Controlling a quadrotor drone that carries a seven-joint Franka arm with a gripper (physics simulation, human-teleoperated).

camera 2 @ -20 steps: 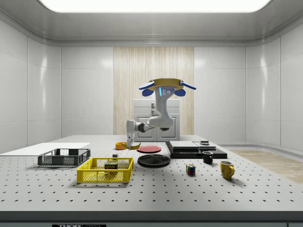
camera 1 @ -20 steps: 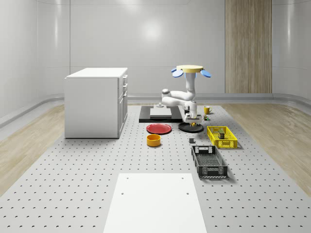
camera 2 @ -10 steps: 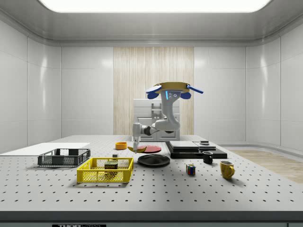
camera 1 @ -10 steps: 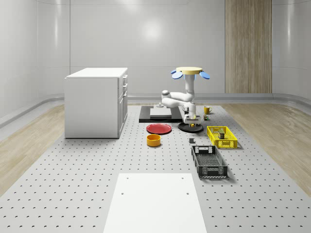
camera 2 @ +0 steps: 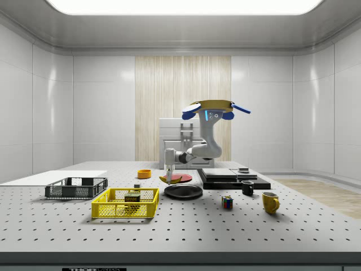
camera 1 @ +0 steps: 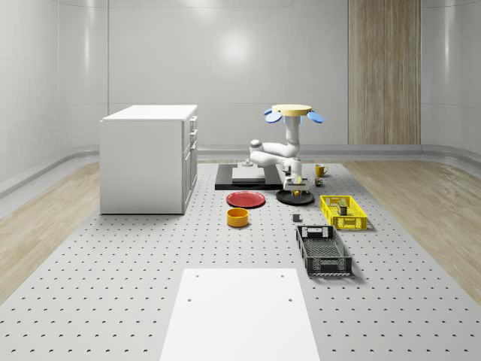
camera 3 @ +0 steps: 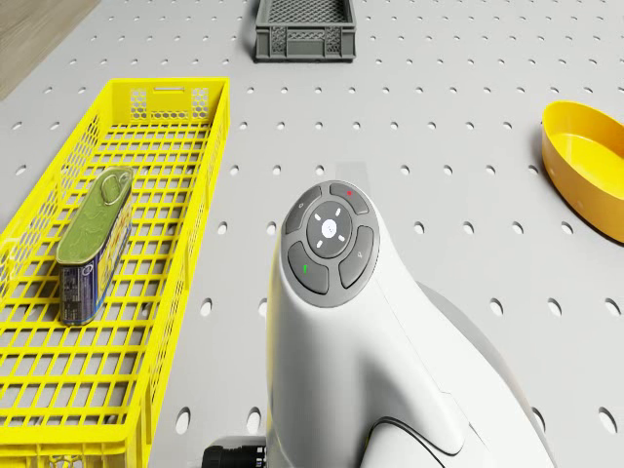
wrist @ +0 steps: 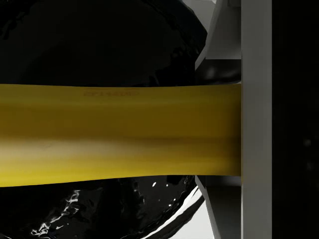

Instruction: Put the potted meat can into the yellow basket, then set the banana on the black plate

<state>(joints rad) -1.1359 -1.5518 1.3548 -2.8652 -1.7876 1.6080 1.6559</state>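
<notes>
The drone [camera 2: 213, 105] is a flat tan-yellow disc with blue rotor blades spread at its rim, and a small blue light glows on the white column just beneath it. The Franka arm [camera 1: 275, 154] below is glossy white, built of rounded, bulbous segments with darker seams at the joints. Nearer the tool, one link ends in a grey round cap [camera 3: 330, 237] carrying a ring of dark buttons, one marked red, one green. A pale grey, flat-sided finger [wrist: 256, 119] edges the tool itself.

Can [camera 3: 93, 244] lying in basket [camera 3: 185, 136]. Basket sitting right of plate [camera 1: 286, 198] in whole-scene view. Crate [camera 1: 323, 250] sitting nearer. Drone [camera 1: 294, 111] hovering over plate.
</notes>
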